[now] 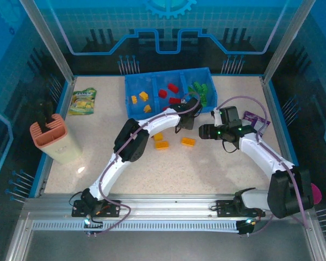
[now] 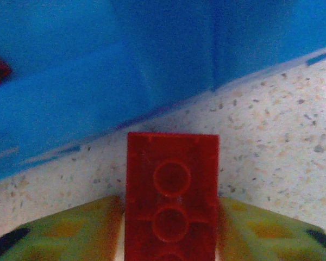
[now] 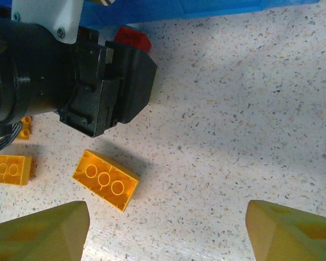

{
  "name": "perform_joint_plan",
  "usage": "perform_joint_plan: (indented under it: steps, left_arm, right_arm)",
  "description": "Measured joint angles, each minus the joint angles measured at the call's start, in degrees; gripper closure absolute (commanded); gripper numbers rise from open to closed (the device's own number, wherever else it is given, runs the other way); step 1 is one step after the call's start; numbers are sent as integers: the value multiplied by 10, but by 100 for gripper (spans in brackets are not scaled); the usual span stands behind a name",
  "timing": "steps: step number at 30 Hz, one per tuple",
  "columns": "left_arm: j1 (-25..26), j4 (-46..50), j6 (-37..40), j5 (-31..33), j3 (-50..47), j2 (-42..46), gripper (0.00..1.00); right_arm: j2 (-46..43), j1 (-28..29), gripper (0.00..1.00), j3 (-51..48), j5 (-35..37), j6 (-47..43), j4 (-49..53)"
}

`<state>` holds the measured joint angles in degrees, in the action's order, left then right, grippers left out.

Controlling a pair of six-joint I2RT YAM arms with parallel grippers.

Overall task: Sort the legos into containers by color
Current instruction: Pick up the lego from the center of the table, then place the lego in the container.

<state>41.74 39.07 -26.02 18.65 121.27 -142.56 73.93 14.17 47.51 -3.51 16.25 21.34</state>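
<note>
Left hand (image 2: 171, 234) closing on red lego (image 2: 171, 179) beside blue tray (image 2: 70, 92), right hand (image 3: 168, 231) spread wide, empty, near yellow lego (image 3: 106, 180)

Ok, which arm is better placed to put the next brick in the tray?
Left. The left jaws are closing on a red brick beside the blue tray; the right jaws are open, empty, near a yellow brick.

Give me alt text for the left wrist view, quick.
A red lego sits between the two yellow-green fingers, hollow underside facing the camera. Just beyond it rises the blue tray wall, on a speckled table.
</note>
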Motion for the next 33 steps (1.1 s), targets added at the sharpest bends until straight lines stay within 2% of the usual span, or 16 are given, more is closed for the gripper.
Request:
perform_joint_plan:
  steps: [3, 5, 9, 14, 20, 26, 33]
  left_arm:
    - [-2, 2, -3, -1, 5, -4, 71]
    - [-3, 3, -3, -3, 7, -4, 74]
    - [-3, -11, -5, -5, -19, 10, 76]
    - [-3, -2, 7, -5, -109, 85, 76]
    - [-23, -10, 23, -3, -120, 179, 77]
    - [-78, -24, 52, 13, -54, 179, 78]
    - [-128, -18, 82, 13, 98, 66, 77]
  right_arm:
    - [5, 0, 23, 0, 0, -2, 0]
    - [6, 0, 23, 0, 0, -2, 0]
    - [7, 0, 23, 0, 0, -2, 0]
    - [10, -1, 23, 0, 0, -4, -1]
    - [32, -3, 23, 0, -5, -4, -4]
    - [33, -4, 23, -1, -7, -4, -8]
    - [33, -4, 23, -3, -6, -5, -16]
